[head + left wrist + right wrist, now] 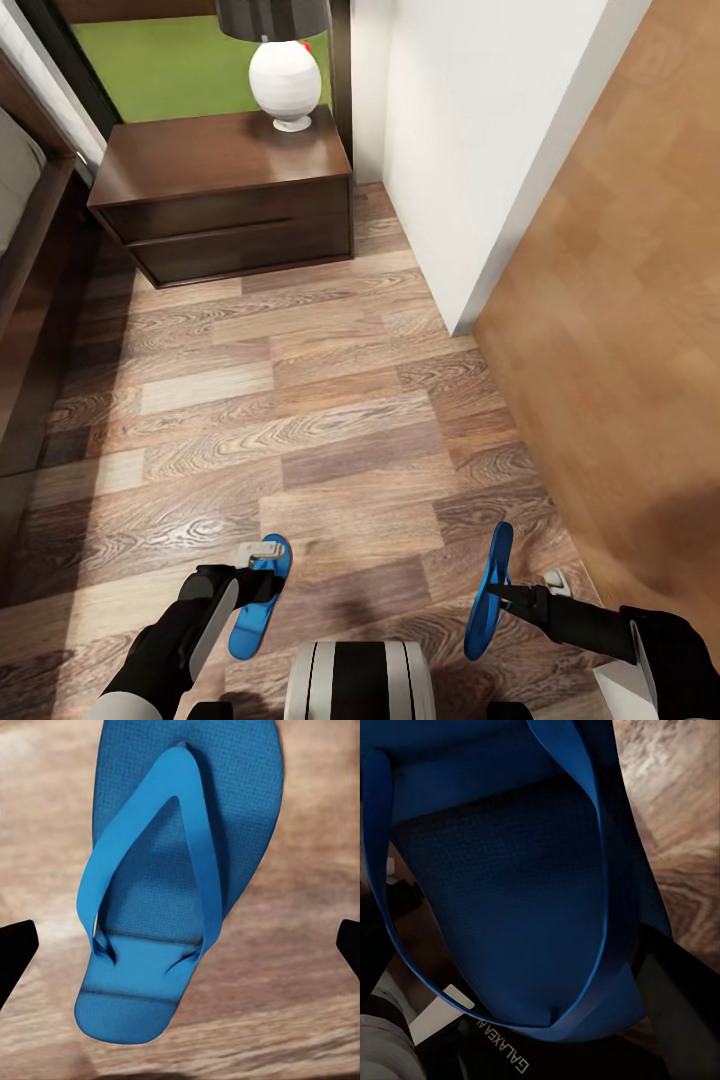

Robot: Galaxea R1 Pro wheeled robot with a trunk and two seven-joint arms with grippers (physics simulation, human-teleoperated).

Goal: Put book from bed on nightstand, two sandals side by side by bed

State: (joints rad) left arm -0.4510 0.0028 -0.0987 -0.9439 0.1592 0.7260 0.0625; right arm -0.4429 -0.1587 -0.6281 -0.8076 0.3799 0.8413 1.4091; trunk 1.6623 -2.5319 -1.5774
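L pincer (252, 562) spread wide, holding nothing; one blue sandal (176, 870) lies flat on the plank floor (330, 430) directly under it, between the fingertips (15, 945). R pincer (503, 592) clamped on the other sandal (488, 590), held on edge, off the floor. Nightstand (225, 195) w/ white lamp (285, 82) well ahead of both.

The grey-brown wood-plank floor (300, 420) carried a low dark brown wooden nightstand (225, 195) against the far wall. Well short of that nightstand, one flat bright blue sandal (262, 598) lay flat on the planks.
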